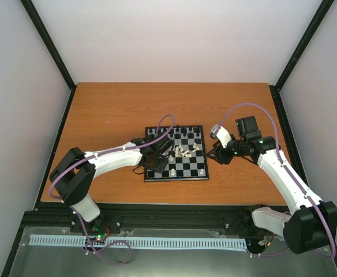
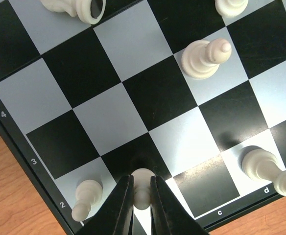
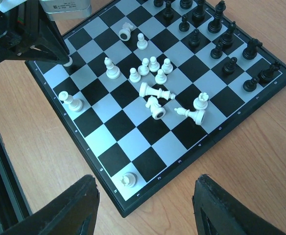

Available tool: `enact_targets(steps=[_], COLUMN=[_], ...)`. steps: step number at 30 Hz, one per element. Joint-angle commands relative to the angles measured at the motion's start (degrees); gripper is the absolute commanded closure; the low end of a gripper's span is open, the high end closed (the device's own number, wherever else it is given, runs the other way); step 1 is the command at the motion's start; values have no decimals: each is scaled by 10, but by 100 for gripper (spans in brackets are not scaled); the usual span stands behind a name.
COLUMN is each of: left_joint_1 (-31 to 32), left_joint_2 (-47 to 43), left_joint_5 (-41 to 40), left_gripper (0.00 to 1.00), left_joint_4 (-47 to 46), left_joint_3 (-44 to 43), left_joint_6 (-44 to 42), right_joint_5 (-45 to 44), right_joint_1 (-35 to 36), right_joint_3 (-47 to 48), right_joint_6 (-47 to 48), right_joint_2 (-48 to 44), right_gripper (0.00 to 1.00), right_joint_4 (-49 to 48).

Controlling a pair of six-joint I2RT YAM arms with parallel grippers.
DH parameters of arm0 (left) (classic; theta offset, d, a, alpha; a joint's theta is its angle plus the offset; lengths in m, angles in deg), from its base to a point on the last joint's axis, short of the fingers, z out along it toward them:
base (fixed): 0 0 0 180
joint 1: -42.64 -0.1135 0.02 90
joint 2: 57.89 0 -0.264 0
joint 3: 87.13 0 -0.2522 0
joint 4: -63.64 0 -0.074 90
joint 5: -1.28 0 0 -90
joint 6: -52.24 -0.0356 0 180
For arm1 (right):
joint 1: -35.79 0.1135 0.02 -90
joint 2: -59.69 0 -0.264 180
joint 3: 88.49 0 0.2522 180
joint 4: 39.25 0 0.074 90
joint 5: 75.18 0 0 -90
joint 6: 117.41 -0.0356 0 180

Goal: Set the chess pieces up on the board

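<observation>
Cream piece pinched in left end effector, standing on board

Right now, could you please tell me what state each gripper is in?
Left gripper: closed on a white piece.
Right gripper: open, holding nothing.

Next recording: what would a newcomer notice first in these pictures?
A jumble of white pieces, several toppled, fills the middle of the board; the black pieces line its far edge. Near its left corner the left pincer is shut on a white pawn, while the right pincer hangs open.
</observation>
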Motion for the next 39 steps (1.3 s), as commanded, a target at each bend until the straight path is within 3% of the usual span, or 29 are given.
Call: enact_targets(steps=[1,26,31,39], left_joint_1=[3,4,4,-3], left_joint_2=[8,22,-13,-111], left_joint_5=[12,-9,-10,-96], left_gripper=[91,89,72,61], left_joint_4=[6,1,10,-15], left_joint_3=[-6,-13,-16,-9], left_joint_6=[-14,-7,-3,34], right_joint_5=[10,13,16,23], right_joint_1=[-2,-2,-2,-2], right_joint_3=[-5,-5,-5,0], right_joint_6=[9,11,11,9], right_joint_2=[5,1,3,11], right_gripper=[46,46,45,46], right_joint_4=[3,5,5,1])
